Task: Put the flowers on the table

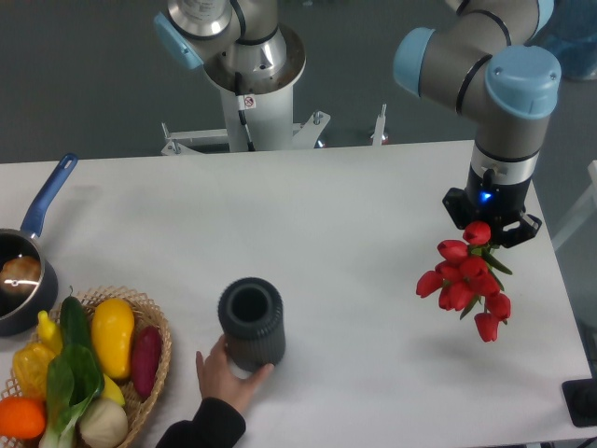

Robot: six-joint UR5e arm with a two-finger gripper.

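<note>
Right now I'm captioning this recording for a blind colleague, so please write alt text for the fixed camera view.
A robot arm's claw holds a bunch of red flowers above the right side of a white table. At the front, a person's hand steadies a dark vase, with a wicker basket of vegetables and a blue-handled pot at the left.

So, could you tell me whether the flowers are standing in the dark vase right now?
No, the flowers hang from the gripper over the table, far from the vase.
</note>
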